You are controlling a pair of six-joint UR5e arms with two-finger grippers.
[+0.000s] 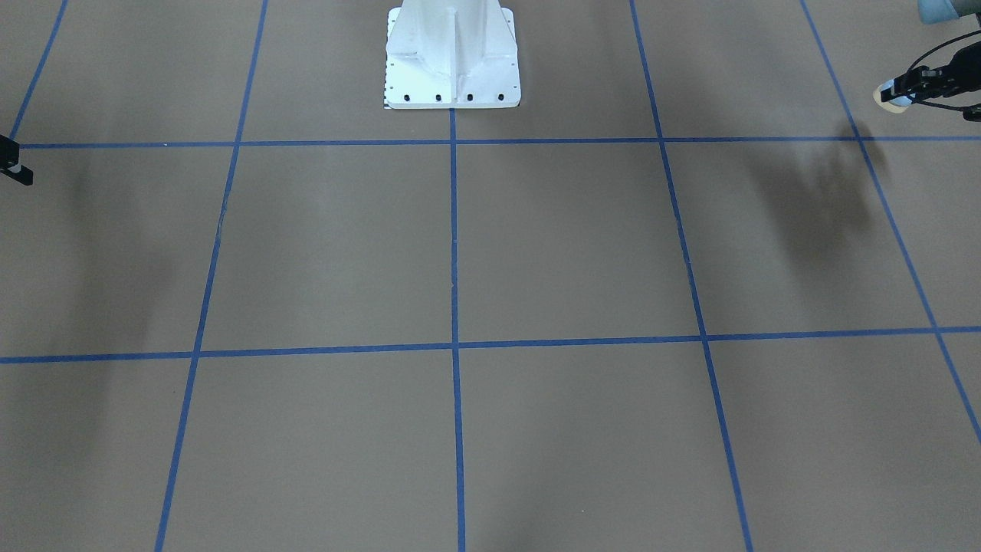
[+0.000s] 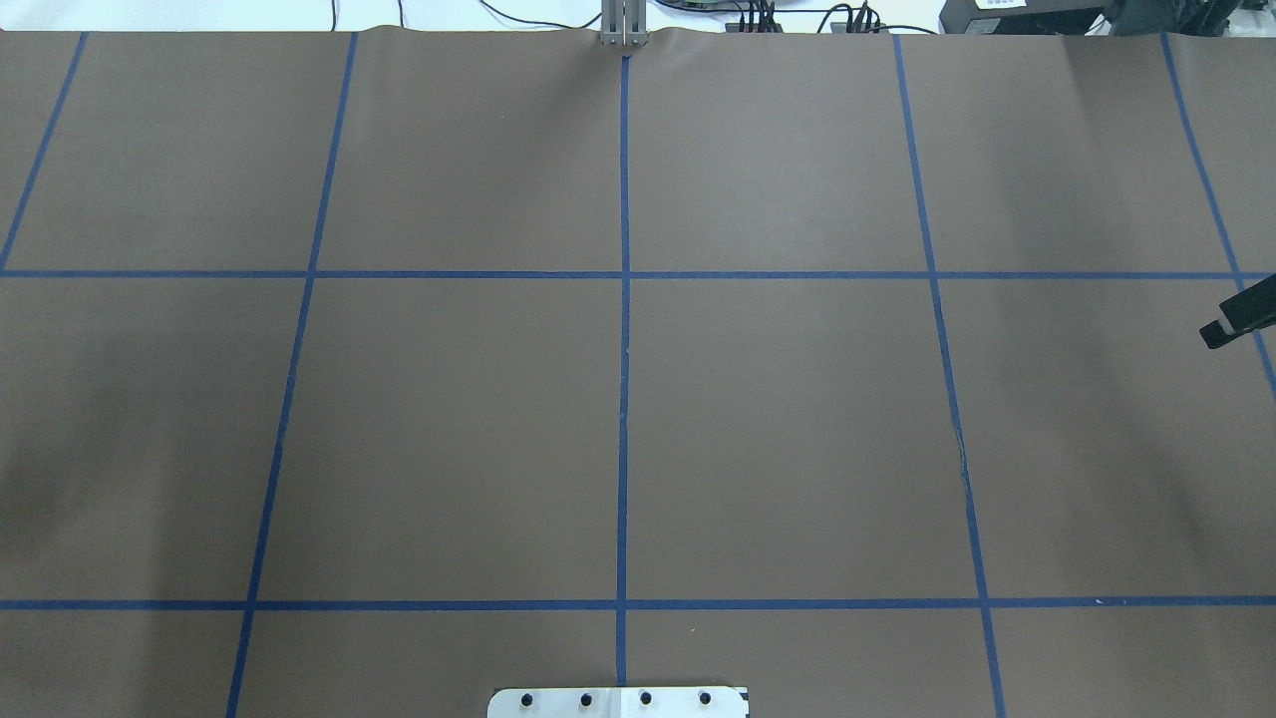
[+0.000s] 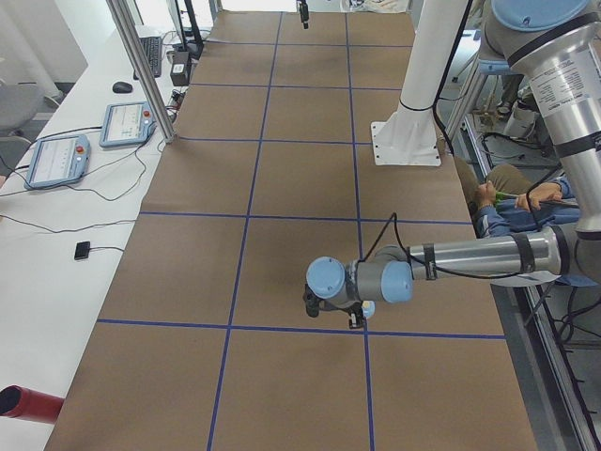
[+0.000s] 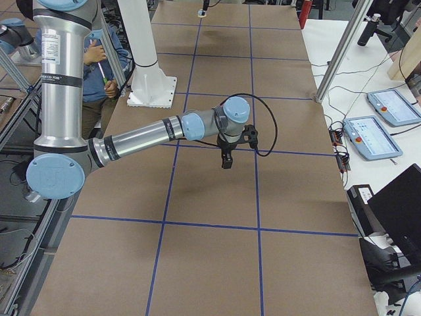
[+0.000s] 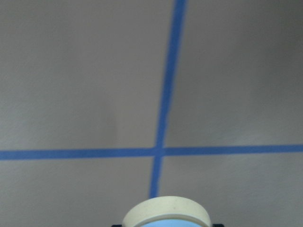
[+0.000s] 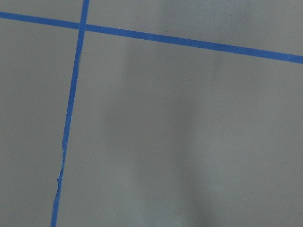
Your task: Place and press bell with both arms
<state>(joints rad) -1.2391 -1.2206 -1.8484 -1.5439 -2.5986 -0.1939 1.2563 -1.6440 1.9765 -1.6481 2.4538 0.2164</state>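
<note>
The bell (image 1: 891, 101), light blue with a cream base, is held sideways in my left gripper (image 1: 904, 90), above the table at this view's top right edge. The left wrist view shows its cream base (image 5: 166, 210) at the bottom edge, over a crossing of blue tape lines. In the exterior left view the left gripper (image 3: 358, 318) hangs above the table with the bell (image 3: 368, 307). My right gripper (image 2: 1231, 324) shows only partly at the overhead view's right edge, also at the front view's left edge (image 1: 17, 167). It is open.
The brown table cover (image 2: 778, 429) carries a blue tape grid. The white bolted pedestal (image 1: 452, 54) stands at the robot's side. A seated person (image 3: 516, 202) is behind the robot. Tablets (image 3: 61, 155) and cables lie on a white side table.
</note>
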